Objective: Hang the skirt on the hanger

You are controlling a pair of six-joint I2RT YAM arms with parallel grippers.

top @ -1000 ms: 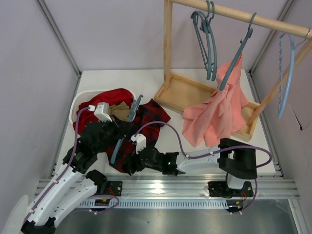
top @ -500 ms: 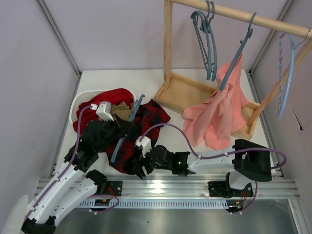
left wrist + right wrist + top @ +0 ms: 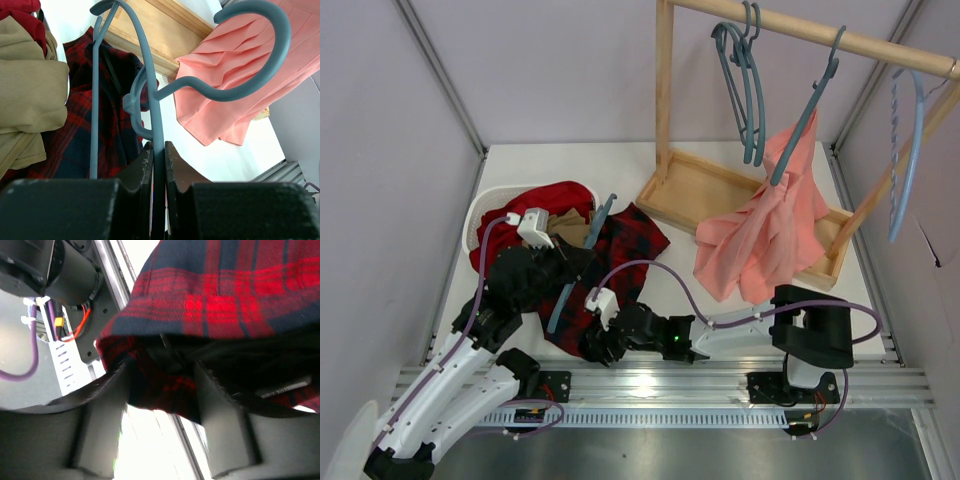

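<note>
Lower left in the overhead view, the left claw (image 3: 570, 263) clamps the hanger (image 3: 560, 305), running up-frame over the skirt (image 3: 625, 245) on the bench (image 3: 620, 165); the right claw (image 3: 596, 345) straddles the skirt's near hem, grip unclear.

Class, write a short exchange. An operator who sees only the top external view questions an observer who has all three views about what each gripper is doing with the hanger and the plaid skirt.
Operator: Is the hanger lying over the skirt actually clamped? The arm blocks my view.
Observer: Yes. In the left wrist view, the left gripper is shut on one thin bar of it.
Operator: Has the other arm got the cloth?
Observer: In the right wrist view, the right gripper has its jaws apart, with a fold of the skirt's edge between them, not visibly pinched.
</note>
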